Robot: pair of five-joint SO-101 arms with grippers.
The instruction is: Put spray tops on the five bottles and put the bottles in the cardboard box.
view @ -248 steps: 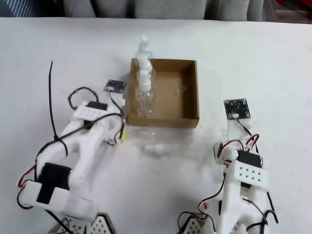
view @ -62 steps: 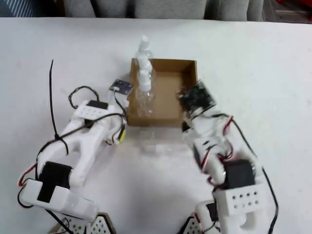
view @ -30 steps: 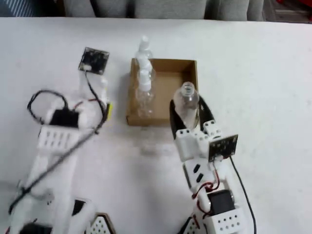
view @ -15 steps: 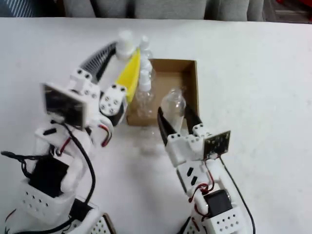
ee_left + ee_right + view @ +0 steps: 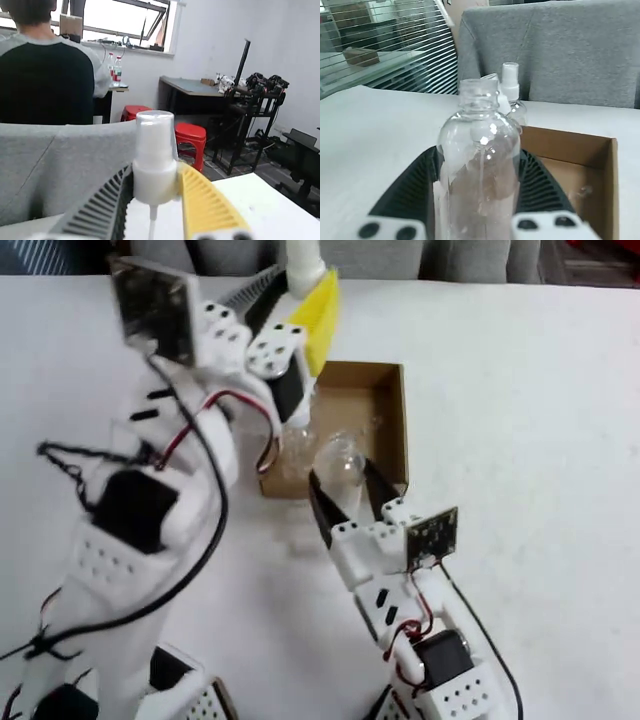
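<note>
A clear bottle (image 5: 479,150) with its threaded neck open stands upright between the black fingers of the right gripper (image 5: 345,472), which press against its two sides. Its base is cut off at the edge of the right wrist view. From above it sits at the near rim of the cardboard box (image 5: 388,430), and it is not clear whether it is over the box or just in front of it. The spray top (image 5: 154,150), white under a clear cap, is pinched at its collar between the grey and yellow fingers of the left gripper (image 5: 155,177). It is held high over the white table (image 5: 520,390), beyond the box's far corner; its thin tube runs out of frame. Two capped bottles (image 5: 510,95) stand behind the held one at that far corner, one half hidden by the other. The left arm (image 5: 190,440) covers them from above, so inside or outside the box cannot be told.
</note>
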